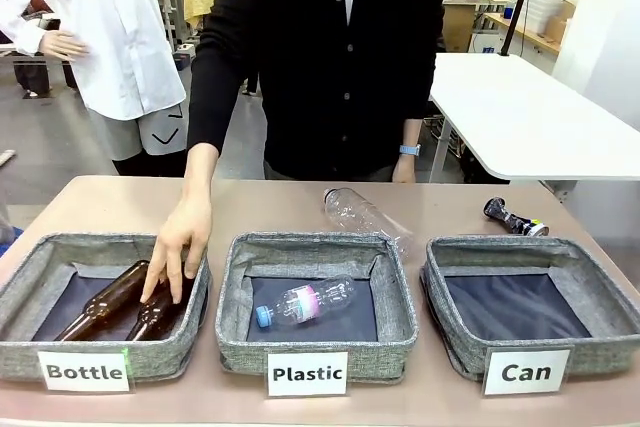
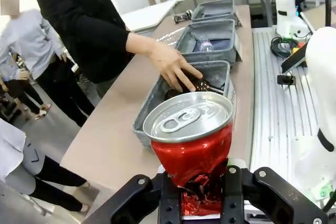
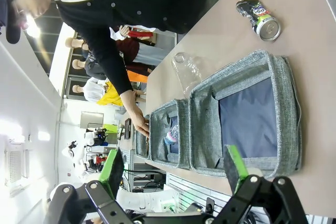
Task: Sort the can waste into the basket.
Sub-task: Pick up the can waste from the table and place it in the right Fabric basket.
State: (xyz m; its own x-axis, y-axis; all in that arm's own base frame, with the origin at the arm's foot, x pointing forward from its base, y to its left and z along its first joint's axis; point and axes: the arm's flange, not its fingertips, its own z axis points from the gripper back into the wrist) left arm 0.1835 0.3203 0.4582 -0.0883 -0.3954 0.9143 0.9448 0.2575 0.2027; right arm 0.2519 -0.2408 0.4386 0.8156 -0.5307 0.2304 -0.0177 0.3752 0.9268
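A crushed shiny red can [image 2: 191, 145] with a silver top stands upright between the fingers of my left gripper [image 2: 199, 195], which is shut on its crumpled lower part, off the table's end beside the row of baskets. The dark grey-black can [image 1: 515, 218] [image 3: 257, 17] lies on its side on the table behind the "Can" basket [image 1: 455, 347] [image 3: 291, 108]. That basket's dark lining is bare; in the left wrist view it is the farthest in the row [image 2: 210, 11]. My right gripper [image 3: 173, 169] hangs open out past the Can basket's right side, nothing between its green pads.
A person across the table has a hand [image 1: 180, 237] [image 2: 173, 66] on brown bottles [image 1: 110, 302] in the "Bottle" basket [image 1: 25, 352]. The "Plastic" basket [image 1: 235, 347] holds a clear bottle [image 1: 305, 302]. Another clear bottle [image 1: 360, 215] [image 3: 189, 72] lies behind it.
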